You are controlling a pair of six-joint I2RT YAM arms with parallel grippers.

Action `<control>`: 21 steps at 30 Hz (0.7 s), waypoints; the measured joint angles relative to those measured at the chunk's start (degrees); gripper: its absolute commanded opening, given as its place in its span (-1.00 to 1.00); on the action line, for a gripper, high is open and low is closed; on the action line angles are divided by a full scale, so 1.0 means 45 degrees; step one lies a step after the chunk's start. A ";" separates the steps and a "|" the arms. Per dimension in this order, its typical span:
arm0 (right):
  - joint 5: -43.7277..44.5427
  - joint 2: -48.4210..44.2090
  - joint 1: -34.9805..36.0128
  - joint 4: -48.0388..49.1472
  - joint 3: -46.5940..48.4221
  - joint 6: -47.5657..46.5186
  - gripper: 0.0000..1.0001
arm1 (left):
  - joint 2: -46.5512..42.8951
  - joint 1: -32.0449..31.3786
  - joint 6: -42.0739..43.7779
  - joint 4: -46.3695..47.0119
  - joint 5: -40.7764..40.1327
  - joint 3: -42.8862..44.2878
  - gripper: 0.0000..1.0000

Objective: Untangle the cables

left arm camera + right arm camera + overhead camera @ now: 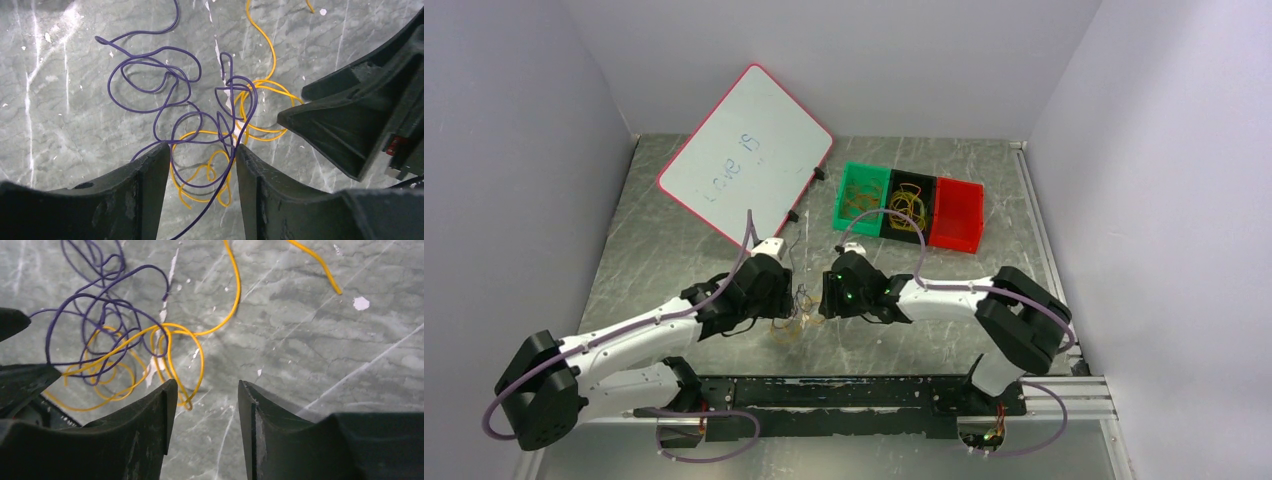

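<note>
A small tangle of thin cables lies on the grey marbled table between my two grippers. It is a purple cable looped through a yellow one. My left gripper is open, above the table. Its jaws straddle purple and yellow loops without closing on them. It also shows in the top view. My right gripper is open and empty, with bare table between its jaws. A yellow loop lies at its left fingertip, and the purple cable lies to its left. It faces the left gripper.
A white board with a pink rim leans at the back left. Green, black and red bins stand in a row at the back; the green and black ones hold wires. A black rail runs along the near edge.
</note>
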 measured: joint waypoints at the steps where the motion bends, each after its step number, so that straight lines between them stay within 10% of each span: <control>1: 0.0083 0.0214 0.0000 0.0000 0.0058 0.0005 -0.06 | 0.0141 0.0024 0.0019 0.0092 0.0024 0.0000 0.12; 14: 0.0942 0.0384 0.0039 0.0787 0.0267 -0.0257 -1.00 | 0.1064 0.0403 0.0126 0.1137 0.0437 -0.0355 0.07; 21: 0.1792 -0.1622 0.0097 -0.0005 0.0253 -0.0971 -1.00 | 0.2458 0.0903 0.0180 0.2123 0.1005 -0.0738 -0.68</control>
